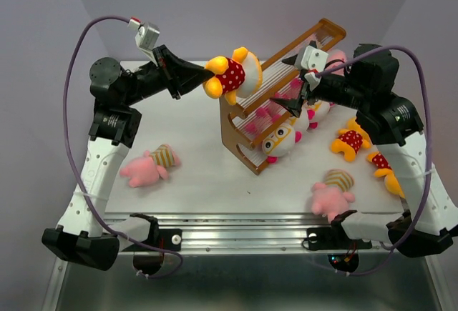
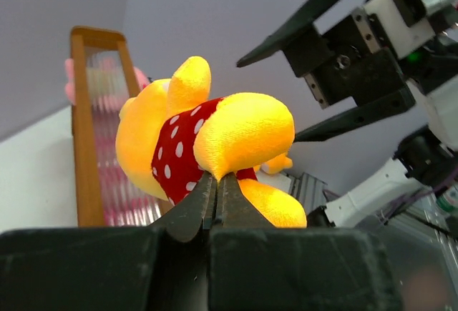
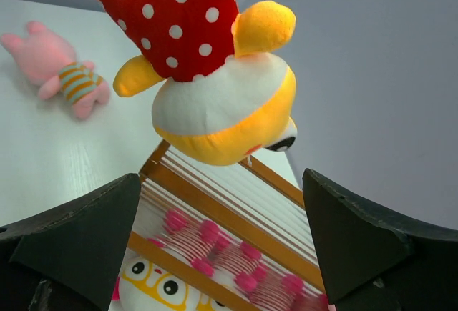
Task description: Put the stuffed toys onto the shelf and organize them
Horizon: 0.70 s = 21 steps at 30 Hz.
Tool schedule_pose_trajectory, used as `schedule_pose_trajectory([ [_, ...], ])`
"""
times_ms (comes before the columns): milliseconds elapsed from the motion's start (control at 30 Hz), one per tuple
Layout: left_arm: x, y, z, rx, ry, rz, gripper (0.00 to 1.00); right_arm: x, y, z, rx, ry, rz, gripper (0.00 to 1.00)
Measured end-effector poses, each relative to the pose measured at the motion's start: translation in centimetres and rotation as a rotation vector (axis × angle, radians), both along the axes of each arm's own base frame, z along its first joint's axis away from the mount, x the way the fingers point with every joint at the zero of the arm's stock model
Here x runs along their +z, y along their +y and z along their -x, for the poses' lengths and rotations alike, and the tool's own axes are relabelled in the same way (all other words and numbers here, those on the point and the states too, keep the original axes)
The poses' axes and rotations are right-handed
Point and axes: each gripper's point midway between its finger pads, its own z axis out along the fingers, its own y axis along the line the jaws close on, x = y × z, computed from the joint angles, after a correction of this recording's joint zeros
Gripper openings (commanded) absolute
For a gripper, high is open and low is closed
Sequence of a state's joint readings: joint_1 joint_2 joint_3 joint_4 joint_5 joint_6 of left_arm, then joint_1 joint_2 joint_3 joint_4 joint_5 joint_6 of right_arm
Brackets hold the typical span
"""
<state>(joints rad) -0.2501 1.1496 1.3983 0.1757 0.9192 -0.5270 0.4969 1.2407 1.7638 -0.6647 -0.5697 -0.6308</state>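
Left fingers (image 2: pixel 192 214) pinched together, right fingers (image 3: pixel 75 247) spread wide.

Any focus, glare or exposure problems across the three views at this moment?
Top external: even, soft light, no glare, the table sharp with only faint shadows. Left wrist: the left gripper is a dark, blurred mass at the bottom; the yellow toy it grips is sharp and bright. Right wrist: the right gripper is dark and soft-edged at the lower corners; the shelf reads clearly.
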Motion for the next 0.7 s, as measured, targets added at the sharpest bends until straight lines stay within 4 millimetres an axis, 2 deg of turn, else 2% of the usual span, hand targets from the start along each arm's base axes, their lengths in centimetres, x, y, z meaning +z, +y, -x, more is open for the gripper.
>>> schedule_pose_trajectory([
  [167, 0.7, -0.6, 3.1, -0.155, -0.076, -0.003, 0.0, -0.6, 1.0, 1.6, 0.102, 0.001, -0.016, 0.99],
  [467, 1.7, -0.2, 8.1, -0.289, -0.187, -0.029, 0.0, -1.3, 2.4, 1.1, 0.174, 0.029, -0.037, 0.98],
  [700, 1.4, 0.1, 9.8, -0.331, -0.209, -0.039, 0.0, -1.5, 3.2, 2.5, 0.29, 0.06, -0.05, 0.94],
])
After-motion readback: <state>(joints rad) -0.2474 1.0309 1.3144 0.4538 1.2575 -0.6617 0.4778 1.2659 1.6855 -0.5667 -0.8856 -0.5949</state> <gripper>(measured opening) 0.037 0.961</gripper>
